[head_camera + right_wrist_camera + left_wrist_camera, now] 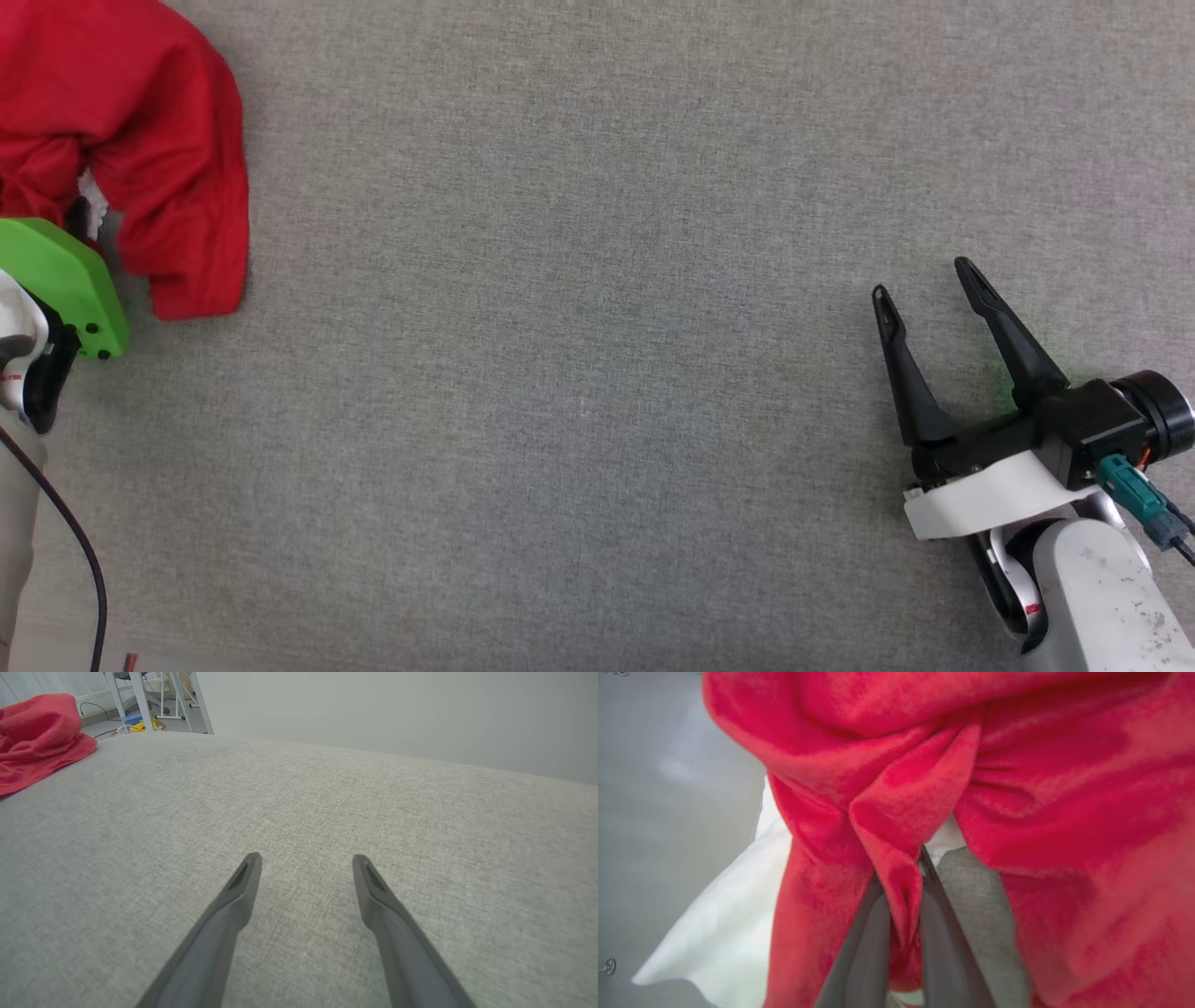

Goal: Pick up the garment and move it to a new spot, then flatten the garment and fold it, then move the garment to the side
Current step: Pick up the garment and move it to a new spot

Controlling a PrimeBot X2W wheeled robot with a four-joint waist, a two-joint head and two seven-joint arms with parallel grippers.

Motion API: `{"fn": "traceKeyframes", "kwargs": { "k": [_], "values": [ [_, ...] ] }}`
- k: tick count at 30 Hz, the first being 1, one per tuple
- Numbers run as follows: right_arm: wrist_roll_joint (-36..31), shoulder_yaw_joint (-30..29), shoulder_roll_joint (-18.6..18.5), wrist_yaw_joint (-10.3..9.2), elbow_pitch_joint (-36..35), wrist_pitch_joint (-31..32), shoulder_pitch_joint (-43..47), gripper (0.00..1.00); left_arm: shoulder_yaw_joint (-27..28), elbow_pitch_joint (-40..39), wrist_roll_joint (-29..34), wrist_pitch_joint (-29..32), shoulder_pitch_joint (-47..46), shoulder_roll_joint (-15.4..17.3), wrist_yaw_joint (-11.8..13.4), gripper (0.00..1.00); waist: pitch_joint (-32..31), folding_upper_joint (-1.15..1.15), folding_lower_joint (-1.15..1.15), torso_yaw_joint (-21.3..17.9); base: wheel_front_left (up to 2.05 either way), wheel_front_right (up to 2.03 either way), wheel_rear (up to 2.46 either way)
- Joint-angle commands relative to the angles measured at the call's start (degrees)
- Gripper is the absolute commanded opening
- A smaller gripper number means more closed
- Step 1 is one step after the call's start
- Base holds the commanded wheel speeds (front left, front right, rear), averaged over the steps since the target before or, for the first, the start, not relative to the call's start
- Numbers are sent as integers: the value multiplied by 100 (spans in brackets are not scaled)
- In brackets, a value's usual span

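The garment [149,140] is a crumpled red heap at the far left of the grey table, with a bit of white showing. In the left wrist view my left gripper [903,896] is shut on a pinched fold of the red garment [901,812], and a white part [733,914] hangs to the left. In the head view the left arm's green cover [65,280] sits against the heap and hides the fingers. My right gripper [929,280] rests open at the lower right, far from the cloth, nothing between its fingers [243,886]. The right wrist view has the garment [37,742] at its top left.
The grey fabric table [579,373] stretches wide between the two arms. Beyond its far edge the right wrist view shows white frame legs [140,700] and clutter on the floor. A black cable [75,551] runs by the left arm.
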Motion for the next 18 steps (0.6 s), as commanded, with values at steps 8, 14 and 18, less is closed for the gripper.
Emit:
{"fn": "traceKeyframes", "kwargs": {
  "k": [8,14,18],
  "values": [
    [53,-12,122,-4,207,-28,82,100,-133,-13,233,-980,-57,234,19,0,-870,0,-1,139,0,0,0],
    [134,-82,272,-4,338,-28,313,100,-215,-682,399,-1502,20,383,58,0,-1597,0,-1,170,0,0,0],
    [187,-130,373,-4,389,-28,476,100,-313,-1400,526,-1501,83,487,115,0,-2021,0,-1,165,0,0,0]
  ]
}}
